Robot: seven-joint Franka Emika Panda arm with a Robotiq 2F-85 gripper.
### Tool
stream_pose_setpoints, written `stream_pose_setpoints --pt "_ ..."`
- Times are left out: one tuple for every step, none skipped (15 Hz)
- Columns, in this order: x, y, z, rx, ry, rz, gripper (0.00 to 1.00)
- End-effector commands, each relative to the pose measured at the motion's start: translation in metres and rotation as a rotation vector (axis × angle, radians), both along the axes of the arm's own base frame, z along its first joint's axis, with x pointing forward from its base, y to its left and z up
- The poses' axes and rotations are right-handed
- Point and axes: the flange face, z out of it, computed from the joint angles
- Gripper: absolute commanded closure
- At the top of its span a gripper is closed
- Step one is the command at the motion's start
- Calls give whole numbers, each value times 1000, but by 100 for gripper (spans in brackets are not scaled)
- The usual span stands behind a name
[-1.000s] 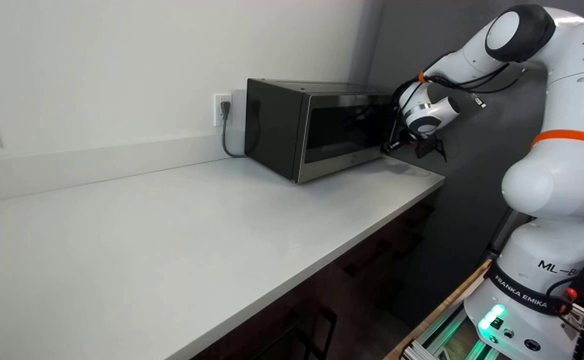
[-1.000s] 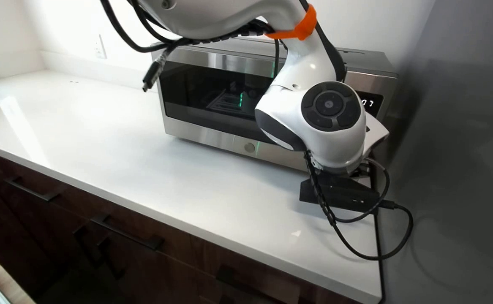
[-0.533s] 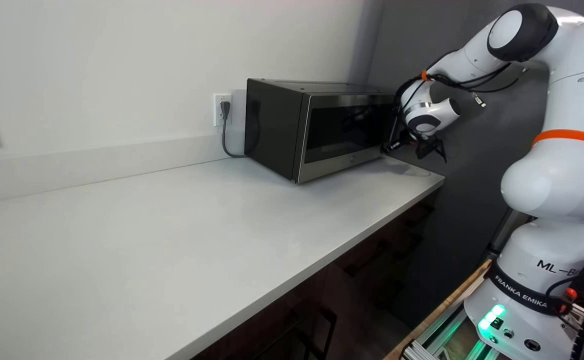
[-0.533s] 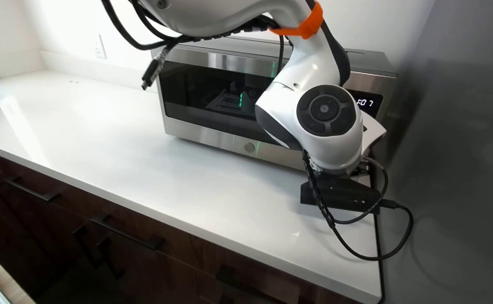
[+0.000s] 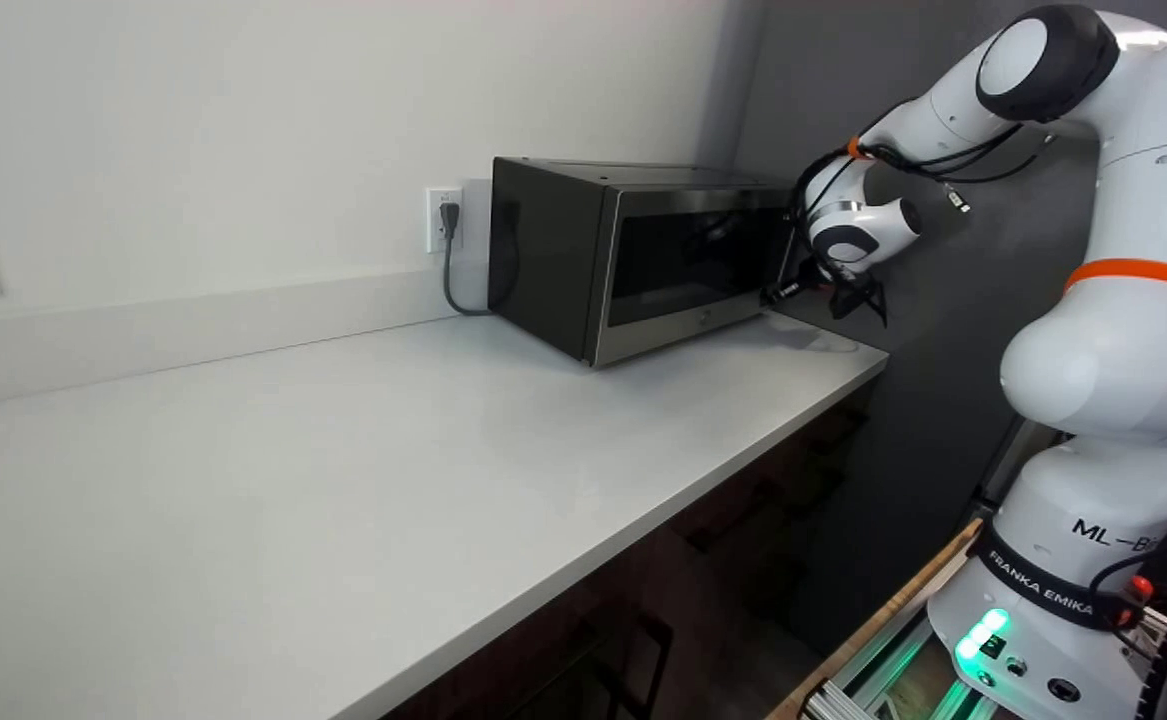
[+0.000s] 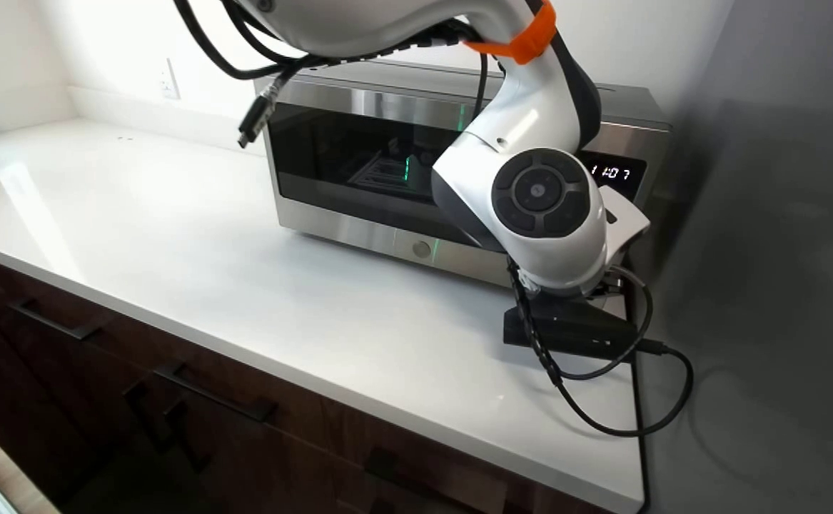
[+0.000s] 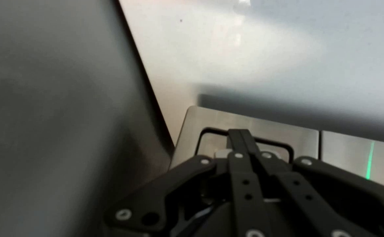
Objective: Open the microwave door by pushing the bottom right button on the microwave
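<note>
We've shifted the wrist (image 6: pixel 537 207), baring more display (image 6: pixel 619 173) — fingers (image 7: pixel 235 141) pressed together at the button (image 7: pixel 210 144), likely aligning to push; door (image 6: pixel 366 160) still closed.

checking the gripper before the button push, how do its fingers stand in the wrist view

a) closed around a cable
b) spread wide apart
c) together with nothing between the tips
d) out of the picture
c, since in the wrist view the gripper has its two black fingers side by side, with no gap or object showing between the tips.
</note>
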Motion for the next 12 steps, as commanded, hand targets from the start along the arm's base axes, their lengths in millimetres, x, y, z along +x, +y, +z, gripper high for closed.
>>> stream_pose_setpoints --pt "52 14 40 24 -149 22 100" --pt "52 14 47 16 -163 22 100" --pt "49 14 47 14 -164 15 100" --pt "48 15 47 7 -167 14 100" --pt "45 16 42 7 -150 6 100" --pt "41 17 30 6 -108 -14 100" --pt "38 16 23 -5 -76 -36 100" --pt "31 17 16 -12 -37 -49 100" --pt "23 17 11 -30 0 -70 100" --pt "19 16 11 -50 20 -88 100" --pt "10 18 9 -64 52 -103 100" --pt "3 19 6 -82 82 -117 100"
